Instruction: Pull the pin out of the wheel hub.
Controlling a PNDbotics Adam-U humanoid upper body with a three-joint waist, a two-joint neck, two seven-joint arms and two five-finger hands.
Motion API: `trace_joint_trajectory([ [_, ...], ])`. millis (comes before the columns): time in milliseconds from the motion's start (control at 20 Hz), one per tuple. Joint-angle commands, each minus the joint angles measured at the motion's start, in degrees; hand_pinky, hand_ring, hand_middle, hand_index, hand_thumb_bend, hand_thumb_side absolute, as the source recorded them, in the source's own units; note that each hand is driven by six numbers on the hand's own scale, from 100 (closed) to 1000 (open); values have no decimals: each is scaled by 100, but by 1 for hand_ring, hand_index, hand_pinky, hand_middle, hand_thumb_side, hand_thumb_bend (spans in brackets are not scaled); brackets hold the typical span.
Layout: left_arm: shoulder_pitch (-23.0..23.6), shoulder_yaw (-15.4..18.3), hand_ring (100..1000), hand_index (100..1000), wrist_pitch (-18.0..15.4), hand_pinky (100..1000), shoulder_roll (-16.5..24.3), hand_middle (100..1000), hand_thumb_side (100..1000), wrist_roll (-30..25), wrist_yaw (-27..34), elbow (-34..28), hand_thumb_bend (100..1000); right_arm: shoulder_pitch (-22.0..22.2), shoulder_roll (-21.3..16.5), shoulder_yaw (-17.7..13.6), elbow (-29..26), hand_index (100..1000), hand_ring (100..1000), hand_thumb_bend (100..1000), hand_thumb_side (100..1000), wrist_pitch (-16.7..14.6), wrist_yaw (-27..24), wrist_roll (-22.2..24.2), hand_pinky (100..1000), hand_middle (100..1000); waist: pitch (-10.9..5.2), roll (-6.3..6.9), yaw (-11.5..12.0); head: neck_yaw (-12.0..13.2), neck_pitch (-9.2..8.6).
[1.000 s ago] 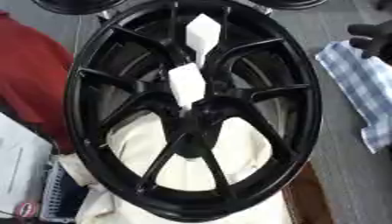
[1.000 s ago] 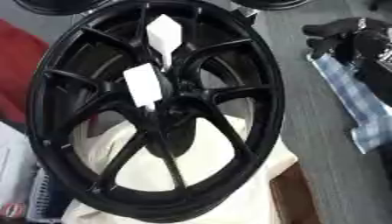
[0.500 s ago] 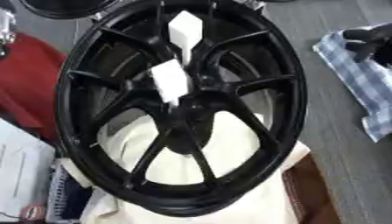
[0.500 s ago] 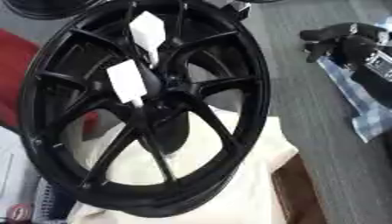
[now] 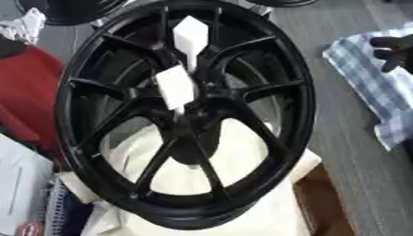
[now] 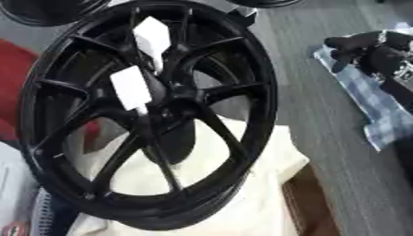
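A large black spoked wheel hub (image 5: 292, 92) stands tilted on a cream cloth (image 5: 242, 161), filling the middle of both views. Two white block-shaped pins stick out of it. One pin (image 5: 175, 86) is near the centre, the other (image 5: 191, 32) is higher up between the spokes. My right hand (image 6: 367, 46) hovers at the upper right, well apart from the wheel, above a blue checked cloth (image 5: 367, 78). Its fingers are relaxed and hold nothing. My left hand shows in part at the top left edge of the left eye's view.
A red object (image 5: 28, 92) lies left of the wheel, with white papers (image 5: 20, 184) below it. Another black wheel (image 5: 68, 11) sits at the top left. A brown wooden edge (image 5: 322, 203) shows under the cream cloth. Grey floor lies to the right.
The whole picture has shifted, so the head has moved. The pins stay in the wheel, and my right hand stays over the checked cloth.
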Motion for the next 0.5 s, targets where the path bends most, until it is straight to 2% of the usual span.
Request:
trace_joint_trajectory([
  [50, -391, -379, 698, 803, -271, 817, 494, 698, 280, -285, -177, 328, 100, -92, -200, 7, -88, 802, 984, 100, 683, 11, 4, 48, 1000, 599, -71, -5, -55, 126, 30],
  [250, -942, -929, 742, 816, -499, 831, 253, 717, 409, -624, -475, 864, 100, -102, -214, 38, -88, 802, 984, 100, 683, 34, 49, 76, 1000, 599, -62, 15, -150, 186, 0],
  [450, -1514, -1462, 744, 816, -581, 832, -118, 718, 424, -976, -748, 1435, 100, -72, -219, 30, -88, 802, 984, 100, 683, 15, 73, 62, 1000, 599, -60, 20, -136, 146, -30],
  [500, -1665, -1567, 773, 855, -618, 845, -227, 749, 557, -1069, -784, 1587, 100, -84, -225, 34, -88, 802, 984, 100, 682, 12, 74, 63, 1000, 600, -57, 36, -160, 163, -24],
])
